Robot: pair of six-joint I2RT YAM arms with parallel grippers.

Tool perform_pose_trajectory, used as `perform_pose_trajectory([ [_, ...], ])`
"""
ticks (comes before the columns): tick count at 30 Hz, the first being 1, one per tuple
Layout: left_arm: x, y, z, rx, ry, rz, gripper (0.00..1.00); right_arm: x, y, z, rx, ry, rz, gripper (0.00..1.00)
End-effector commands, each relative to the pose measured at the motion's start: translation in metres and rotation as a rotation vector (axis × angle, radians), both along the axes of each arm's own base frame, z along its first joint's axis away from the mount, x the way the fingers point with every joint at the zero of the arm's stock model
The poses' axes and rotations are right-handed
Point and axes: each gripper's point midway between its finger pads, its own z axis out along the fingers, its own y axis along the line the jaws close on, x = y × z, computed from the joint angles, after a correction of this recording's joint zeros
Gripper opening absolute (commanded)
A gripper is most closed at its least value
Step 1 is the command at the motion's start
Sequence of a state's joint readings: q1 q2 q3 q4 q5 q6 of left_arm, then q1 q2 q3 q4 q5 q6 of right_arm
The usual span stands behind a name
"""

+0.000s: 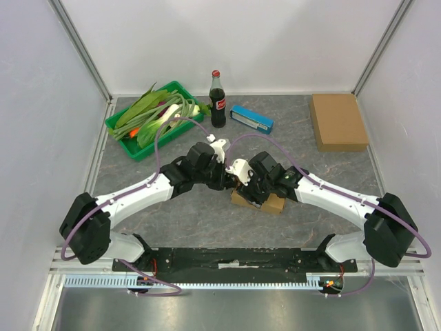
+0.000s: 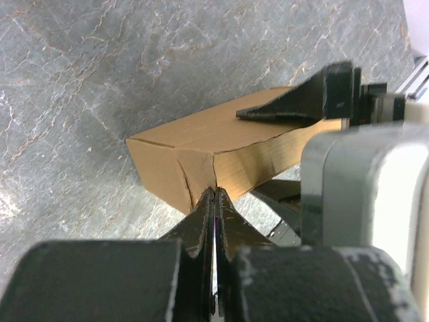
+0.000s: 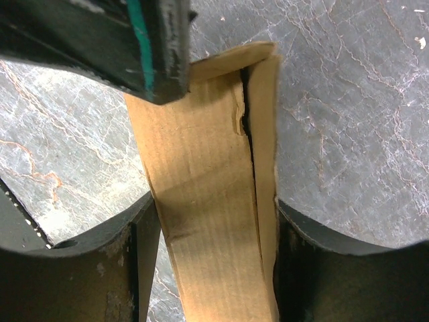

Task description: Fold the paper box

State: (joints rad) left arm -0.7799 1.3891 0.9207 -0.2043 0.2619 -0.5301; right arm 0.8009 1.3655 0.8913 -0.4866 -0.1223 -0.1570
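My right gripper [image 3: 214, 231] clasps the small brown cardboard box [image 2: 194, 144] by its sides. My left gripper [image 2: 214, 196], clenched empty, noses its end. The body looks formed, but the top seam [image 3: 248, 134] gapes.

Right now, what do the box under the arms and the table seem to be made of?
Box: brown cardboard, likely corrugated, matte; fine ribbed lines show on its side and creases at the corner. Table: grey stone look with pale veins, perhaps marble or a printed laminate; slight sheen.

Paper box [image 1: 276, 204] mostly covered in top view; near end cut off at right wrist view's bottom edge.
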Motion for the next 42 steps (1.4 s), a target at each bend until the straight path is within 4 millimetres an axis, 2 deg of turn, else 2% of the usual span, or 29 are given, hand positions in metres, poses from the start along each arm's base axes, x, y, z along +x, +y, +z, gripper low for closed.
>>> perform_pose_trajectory([
  [1,-0.01,0.001,0.007,-0.025,-0.07,-0.064,0.02,0.002,0.009,0.0,0.044,0.022,-0.004,0.63],
  [5,-0.008,0.01,-0.006,0.043,-0.077,-0.058,0.02,0.003,0.008,0.0,0.044,0.023,-0.011,0.63],
  [8,-0.008,0.01,-0.001,0.036,-0.101,-0.066,0.02,0.002,0.008,0.0,0.049,0.024,-0.011,0.63],
  [14,-0.007,0.013,-0.017,0.05,-0.116,-0.027,0.02,0.006,0.014,0.004,0.088,0.017,-0.041,0.64],
  [17,-0.008,0.021,-0.03,0.07,-0.163,0.014,0.02,0.011,0.016,0.005,0.12,-0.002,-0.087,0.68],
  [18,-0.007,0.024,-0.032,0.081,-0.178,0.03,0.02,0.012,0.016,0.011,0.139,-0.016,-0.098,0.73],
  [23,-0.002,0.036,-0.033,0.126,-0.241,0.114,0.02,0.015,0.012,0.022,0.188,-0.017,-0.215,0.85],
  [24,-0.003,0.036,-0.032,0.122,-0.243,0.115,0.02,0.015,0.012,0.029,0.214,-0.02,-0.227,0.87],
  [27,-0.005,0.035,-0.027,0.103,-0.248,0.11,0.02,0.008,0.012,0.038,0.257,-0.012,-0.23,0.87],
  [29,-0.009,0.031,-0.02,0.079,-0.245,0.085,0.02,0.007,0.008,0.034,0.244,-0.015,-0.225,0.88],
  [32,-0.015,0.027,0.0,0.03,-0.25,0.051,0.21,0.008,0.005,0.033,0.226,-0.029,-0.214,0.88],
  [33,-0.017,0.025,0.013,-0.009,-0.272,0.042,0.34,0.009,0.005,0.035,0.231,-0.037,-0.214,0.89],
  [35,-0.021,0.021,0.025,-0.057,-0.273,0.025,0.46,0.013,0.005,0.044,0.252,-0.051,-0.234,0.91],
  [36,-0.021,0.018,0.03,-0.073,-0.272,0.014,0.63,0.014,0.004,0.048,0.259,-0.057,-0.243,0.93],
  [38,-0.019,0.012,0.045,-0.101,-0.281,0.003,0.79,0.015,0.005,0.059,0.281,-0.066,-0.243,0.94],
  [42,-0.006,0.001,0.04,-0.047,-0.268,-0.008,0.75,0.026,-0.01,0.073,0.278,-0.078,-0.36,0.96],
])
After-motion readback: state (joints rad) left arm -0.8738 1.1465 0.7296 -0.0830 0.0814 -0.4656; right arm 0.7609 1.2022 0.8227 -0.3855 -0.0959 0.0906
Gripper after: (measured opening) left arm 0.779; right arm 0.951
